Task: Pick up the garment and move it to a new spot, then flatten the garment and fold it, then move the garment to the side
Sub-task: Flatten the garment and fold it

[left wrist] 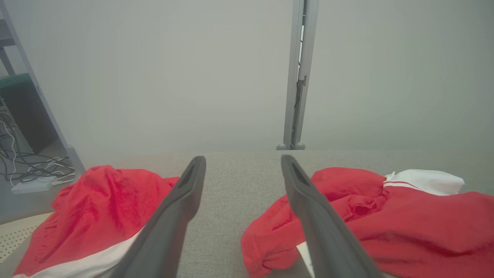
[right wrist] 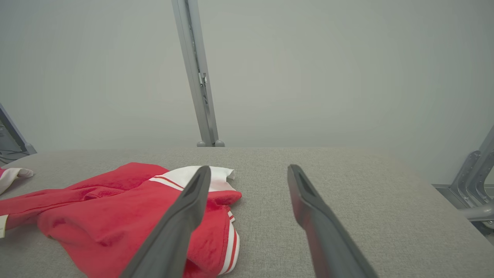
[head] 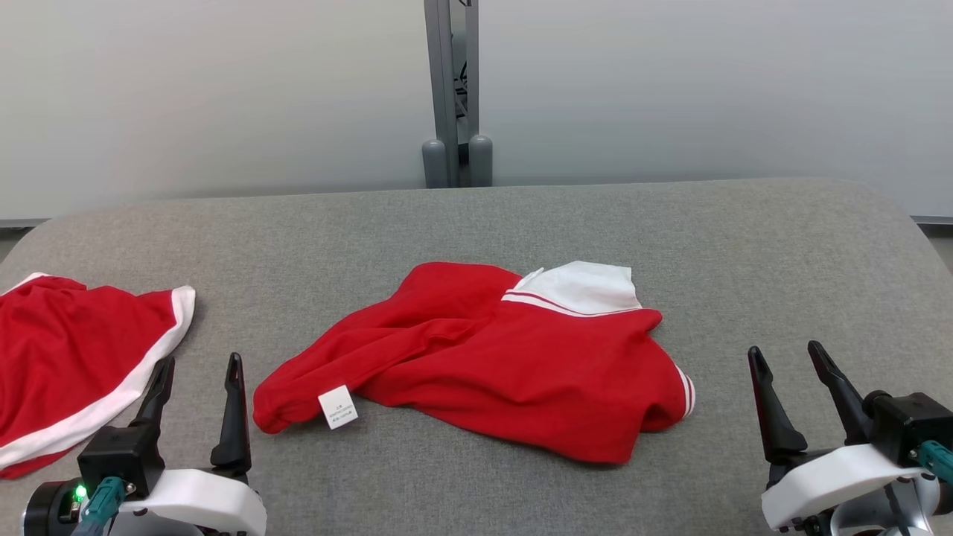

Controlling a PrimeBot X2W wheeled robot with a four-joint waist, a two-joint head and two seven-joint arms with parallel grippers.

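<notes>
I have both arms parked low at my edge of the grey table (head: 670, 223), and nothing is lifted yet – this is the very start of the pick-up. The red shirt (head: 484, 357) lies crumpled in the middle of the table, white collar (head: 584, 286) on its far side and a small white label (head: 337, 407) at its left end.

The left gripper (head: 201, 359) sits just off the shirt's left end, its two fingers spread wide with nothing between them. The right gripper (head: 783, 347) stands off the shirt's right end, beyond the striped cuff (head: 686, 391). It is equally spread and equally empty. Both point away from me, so the shirt lies inward and slightly ahead of each one.

The shirt's long axis runs across me, left end a little nearer than the collar end. That puts one end within reach of each arm. I judge the left gripper the closer of the two – its inner finger is almost level with the bunched end by the label.

A second red garment (head: 67, 350) with a white band lies well left of the shirt, past the left gripper. I would leave it alone
</notes>
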